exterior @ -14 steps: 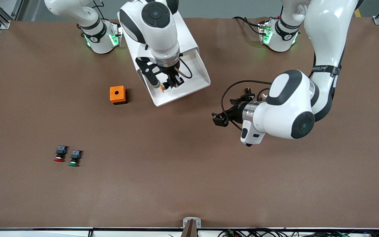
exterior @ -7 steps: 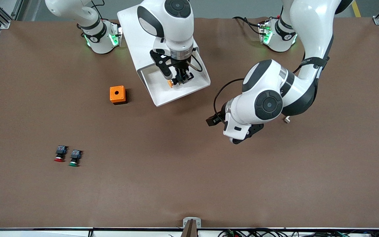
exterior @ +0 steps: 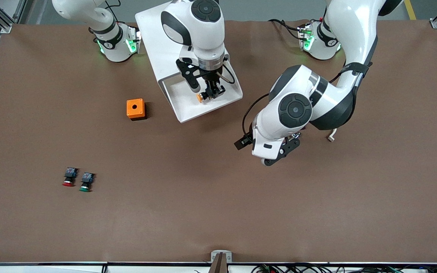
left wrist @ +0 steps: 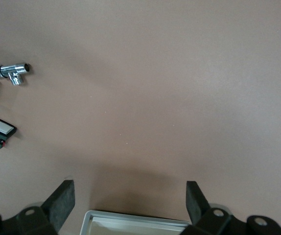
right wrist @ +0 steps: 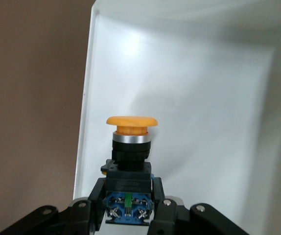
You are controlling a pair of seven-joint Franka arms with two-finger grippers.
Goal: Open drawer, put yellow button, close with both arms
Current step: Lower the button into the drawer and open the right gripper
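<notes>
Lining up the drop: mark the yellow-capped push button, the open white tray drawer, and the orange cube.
yellow-capped push button (right wrist: 131, 121), right wrist view, cap.
open white tray drawer (exterior: 188, 104), front view, floor.
orange cube (exterior: 135, 108), front view, top.

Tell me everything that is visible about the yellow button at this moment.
The yellow button has a smooth yellow-orange mushroom cap, a silver ring under it, a black body and a blue back with screws and a green strip. It looks like plastic with a metal collar. The right gripper is shut on its body and holds it over the open white drawer, above the tray floor, not touching it as far as the views show.
</notes>
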